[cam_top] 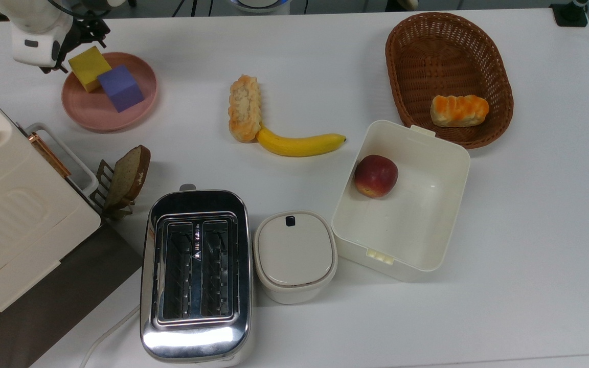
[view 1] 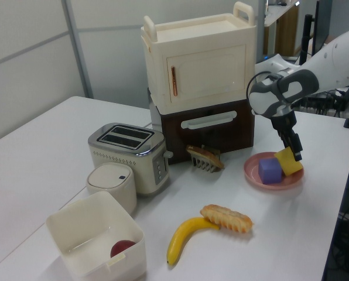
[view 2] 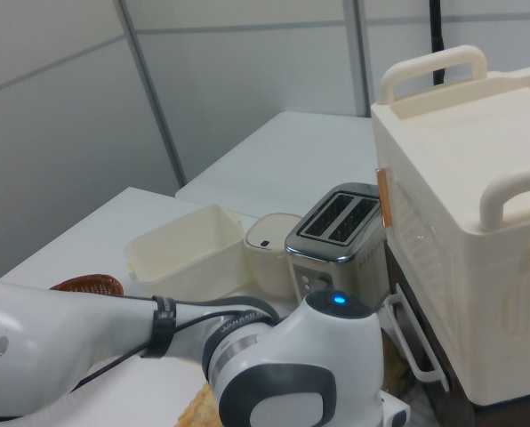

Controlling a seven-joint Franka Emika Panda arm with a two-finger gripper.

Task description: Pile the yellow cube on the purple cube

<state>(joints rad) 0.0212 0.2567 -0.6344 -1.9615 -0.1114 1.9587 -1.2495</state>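
We see gripper (view 1: 296, 151) at yellow cube (cam_top: 89, 67), beside purple cube (cam_top: 120, 88) on plate (cam_top: 95, 115); finger gap: fully open.

The arm's grey-white wrist (view 2: 301, 374) fills the foreground before the toaster (view 2: 334, 233) and cream cabinet (view 2: 465, 222).

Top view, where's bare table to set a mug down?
The widest bare patch of the table lies at the top view's right, beside the white bin. Another lies between the pink plate and the basket. The toaster corner is crowded.

Banana (cam_top: 299, 144) touches pastry (cam_top: 244, 107); apple (cam_top: 375, 176) in box (cam_top: 445, 204).
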